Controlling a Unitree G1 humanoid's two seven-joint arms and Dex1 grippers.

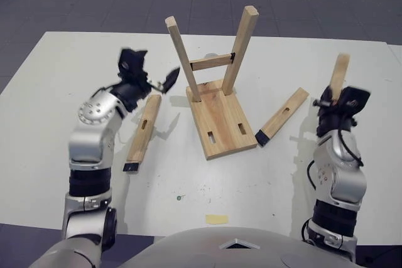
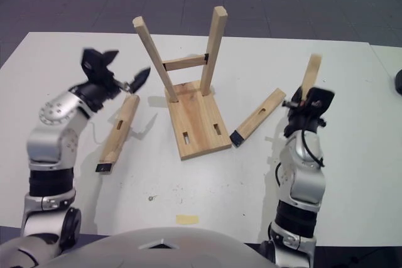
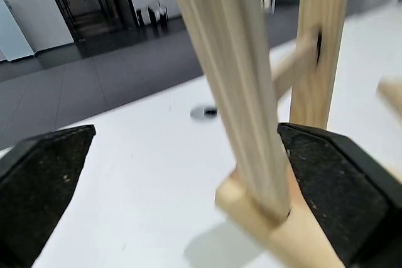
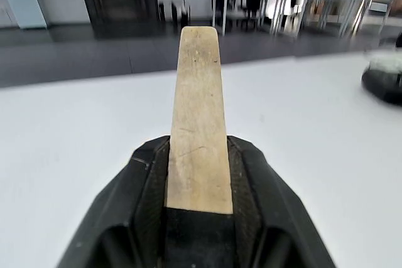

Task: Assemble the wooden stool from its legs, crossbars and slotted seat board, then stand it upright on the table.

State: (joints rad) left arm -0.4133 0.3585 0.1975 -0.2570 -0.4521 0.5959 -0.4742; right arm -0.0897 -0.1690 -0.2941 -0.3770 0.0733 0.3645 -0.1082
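My L pincer (image 1: pixel 154 67) is over the table (image 1: pixel 56 67), jaws wide apart, nothing in it. It sits just left of the stool parts, one tip close by the left upright leg (image 1: pixel 183 58); can't tell if it touches. My R pincer (image 1: pixel 339 98) is clamped on a short wood stick (image 1: pixel 340 70), held approx level w/ its free end poking forward past the fingers. It's at the right side of the table, well apart from the seat board (image 1: pixel 221 117).

The seat board lies flat mid-table. 2 legs stand in its far end, the left upright leg and the right upright leg (image 1: pixel 240 48), leaning away from each other, w/ a crossbar (image 1: pixel 210 62) btwn them abt halfway up. 2 slots (image 1: pixel 211 137) show in the near end.

The left loose leg (image 1: pixel 144 131) lies on the table left of the board, beside my L arm, dark cap toward me. The right loose leg (image 1: pixel 284 116) lies slanted right of the board, its dark cap just beside the board's near right corner.

A yellow scrap (image 1: pixel 217 219) lies by the table's near edge.
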